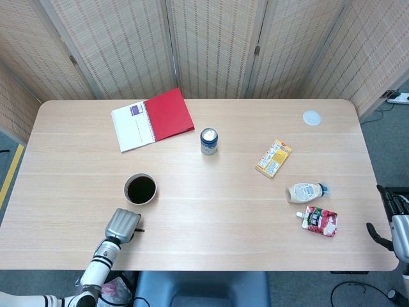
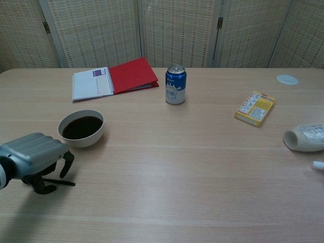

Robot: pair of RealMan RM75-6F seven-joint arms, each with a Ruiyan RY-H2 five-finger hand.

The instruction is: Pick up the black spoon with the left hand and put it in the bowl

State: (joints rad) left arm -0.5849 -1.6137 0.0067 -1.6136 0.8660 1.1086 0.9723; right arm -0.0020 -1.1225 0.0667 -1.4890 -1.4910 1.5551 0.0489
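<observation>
The black spoon (image 2: 59, 181) lies flat on the table in front of the bowl; only its thin handle (image 1: 138, 229) sticks out to the right. My left hand (image 2: 33, 156) (image 1: 123, 224) hovers low over the spoon's other end. Its fingers curl down around that end and a dark thumb sits beside it. Whether they grip the spoon is hidden. The white bowl (image 2: 99, 132) (image 1: 128, 181), dark inside, stands just beyond and to the right of the hand. My right hand (image 1: 391, 220) hangs off the table's right edge, fingers apart, holding nothing.
An open red and white notebook (image 1: 152, 118) lies at the back left. A blue can (image 1: 209, 141) stands mid-table. To the right are a yellow packet (image 1: 273, 158), a mayonnaise bottle (image 1: 305, 192), a red pouch (image 1: 320, 221) and a white lid (image 1: 311, 117).
</observation>
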